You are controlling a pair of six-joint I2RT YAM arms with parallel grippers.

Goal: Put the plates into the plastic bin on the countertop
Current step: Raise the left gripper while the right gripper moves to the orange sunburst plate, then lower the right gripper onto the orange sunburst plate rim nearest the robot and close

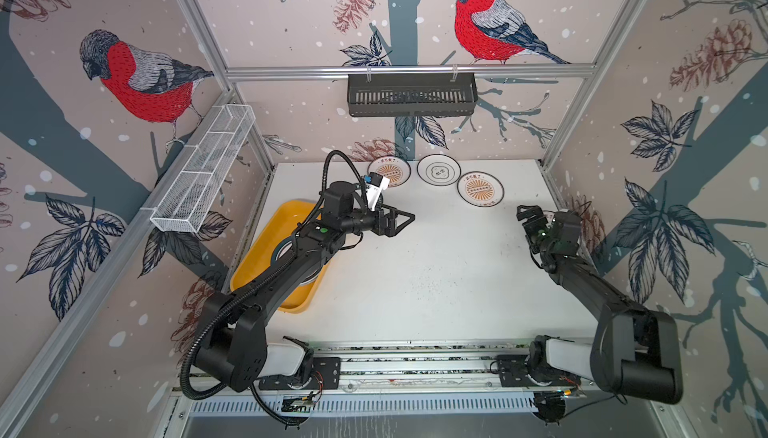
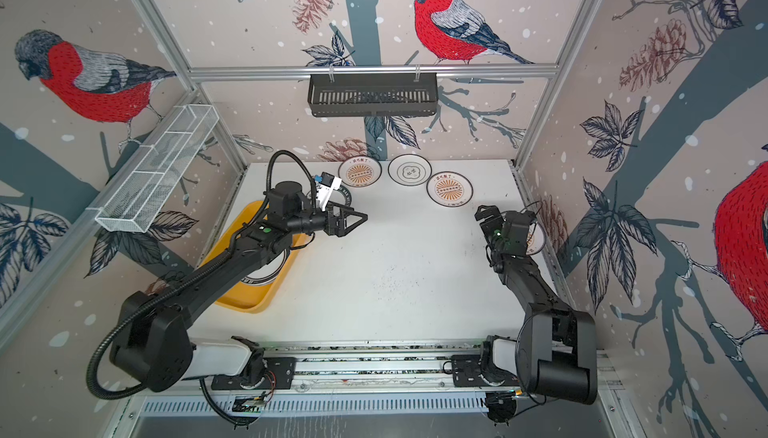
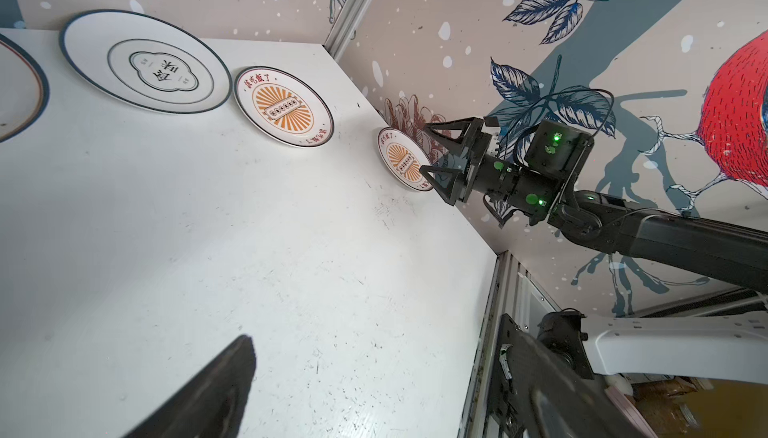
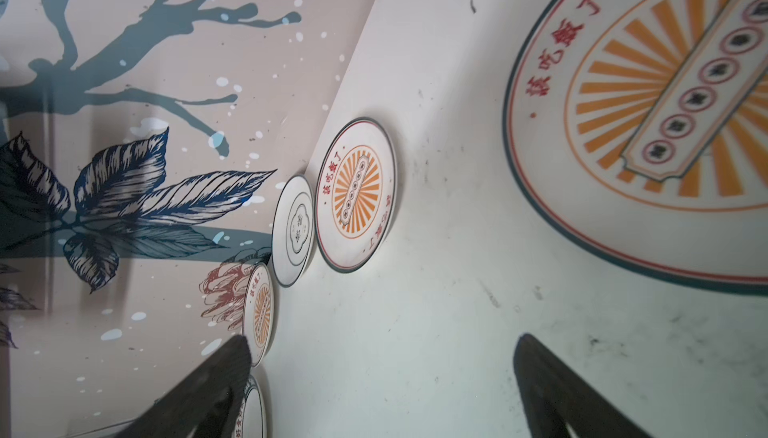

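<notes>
While our left and right jaws gape empty above the desk [image 1: 415,282], plates [image 1: 438,169] lie along its far edge.

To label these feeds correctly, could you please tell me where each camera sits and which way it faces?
Top view: high above the arm bases, looking down on the table; both arms show.
Top view: alongside, same aim, same table.
Left wrist: faces across the table to the right pincer; one own finger shows.
Right wrist: faces the back wall; both own fingers show.
Both wrists share the emblem plate.
</notes>
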